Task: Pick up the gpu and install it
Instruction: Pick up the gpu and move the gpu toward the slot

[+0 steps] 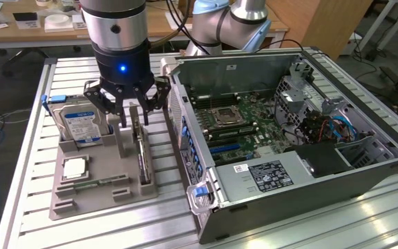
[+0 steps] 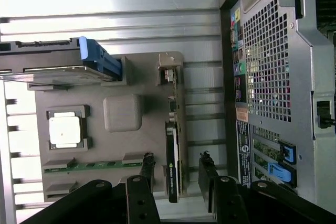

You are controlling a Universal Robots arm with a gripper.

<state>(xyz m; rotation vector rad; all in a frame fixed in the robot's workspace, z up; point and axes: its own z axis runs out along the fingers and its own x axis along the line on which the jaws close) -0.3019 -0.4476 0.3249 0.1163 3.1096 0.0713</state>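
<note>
The hand (image 1: 134,120) is being held directly over the gpu (image 1: 143,161), with its fingers (image 2: 147,169) being held apart, one on each side of the card and neither touching it. The gpu is being carried on edge in a slot of a grey tray (image 1: 88,199), along the tray side nearest the open computer case (image 1: 302,197). The tray is being borne by the slatted worktop (image 1: 365,223), toward the worktop edge at the exterior view's left, while the case is being borne just beside it, toward the edge at the exterior view's right. In the same tray a hard drive (image 1: 81,124) is being held upright toward the far edge of the worktop, and a processor (image 1: 74,168) is being held flat and a RAM stick (image 1: 95,182) on edge nearer the front edge.
</note>
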